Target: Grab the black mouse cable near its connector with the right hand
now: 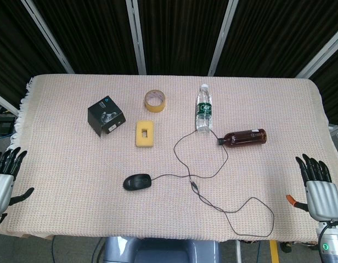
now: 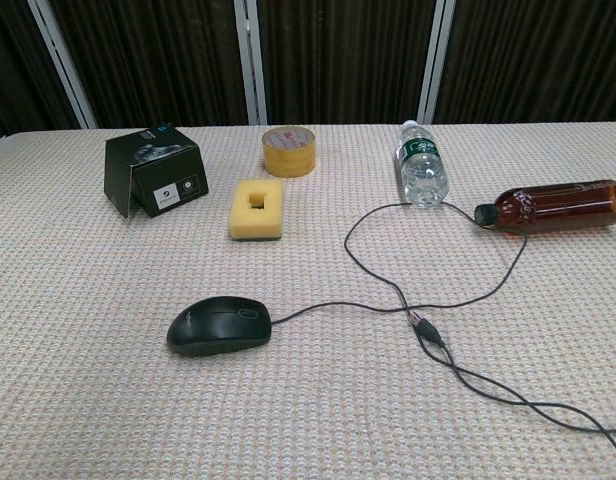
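Note:
The black mouse [image 1: 137, 181] [image 2: 218, 325] lies near the front middle of the woven cloth. Its thin black cable [image 1: 177, 148] [image 2: 363, 265] loops back toward the bottles, crosses itself, and trails off to the front right. The connector [image 1: 195, 184] [image 2: 428, 330] lies at that crossing, right of the mouse. My right hand [image 1: 321, 189] hovers at the table's front right edge, fingers spread and holding nothing, far to the right of the connector. My left hand [image 1: 4, 175] is at the front left edge, fingers also apart and empty. Neither hand shows in the chest view.
A black box [image 1: 106, 115] [image 2: 156, 170], a tape roll [image 1: 156, 100] [image 2: 288, 150] and a yellow sponge [image 1: 145, 133] [image 2: 257, 209] sit at the back left. A clear water bottle [image 1: 203, 108] [image 2: 422, 175] and a brown bottle [image 1: 244, 137] [image 2: 558, 205] lie by the cable's far loop.

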`<state>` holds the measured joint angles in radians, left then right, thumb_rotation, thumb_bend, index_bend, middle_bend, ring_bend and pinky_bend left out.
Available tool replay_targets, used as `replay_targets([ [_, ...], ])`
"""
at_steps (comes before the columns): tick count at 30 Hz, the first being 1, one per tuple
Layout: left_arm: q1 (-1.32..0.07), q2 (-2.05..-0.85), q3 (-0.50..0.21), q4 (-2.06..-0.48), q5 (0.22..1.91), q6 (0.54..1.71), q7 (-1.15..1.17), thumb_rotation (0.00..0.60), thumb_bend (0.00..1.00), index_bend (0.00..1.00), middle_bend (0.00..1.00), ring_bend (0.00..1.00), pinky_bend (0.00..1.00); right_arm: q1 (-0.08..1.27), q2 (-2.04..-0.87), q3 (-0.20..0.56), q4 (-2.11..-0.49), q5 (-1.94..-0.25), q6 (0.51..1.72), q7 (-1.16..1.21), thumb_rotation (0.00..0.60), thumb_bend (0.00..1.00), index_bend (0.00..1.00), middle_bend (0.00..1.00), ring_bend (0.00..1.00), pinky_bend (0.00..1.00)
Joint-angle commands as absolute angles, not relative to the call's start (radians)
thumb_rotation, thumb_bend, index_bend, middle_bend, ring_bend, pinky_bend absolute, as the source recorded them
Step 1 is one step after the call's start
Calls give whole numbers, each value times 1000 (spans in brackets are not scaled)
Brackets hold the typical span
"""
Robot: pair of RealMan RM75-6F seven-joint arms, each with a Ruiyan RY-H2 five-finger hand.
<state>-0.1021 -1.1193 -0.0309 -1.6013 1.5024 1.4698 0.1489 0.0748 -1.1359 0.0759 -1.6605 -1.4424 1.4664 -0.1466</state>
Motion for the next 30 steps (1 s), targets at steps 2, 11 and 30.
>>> replay_targets([
  [2,-104,-1118,-32,-1602,1500,1466,149,600,163,0,0,0,0,75,-1135,76,-1663,-1440,1464,-147,600,84,0,0,0,0],
  [11,-111,-1120,-29,-1611,1498,1451,160,600,165,0,0,0,0,71,-1120,74,-1671,-1427,1454,-133,600,84,0,0,0,0],
  [30,-106,-1106,-24,-1630,1483,1445,147,600,168,0,0,0,0,101,-1125,85,-1718,-1429,1410,-63,600,85,217,3,0,0],
])
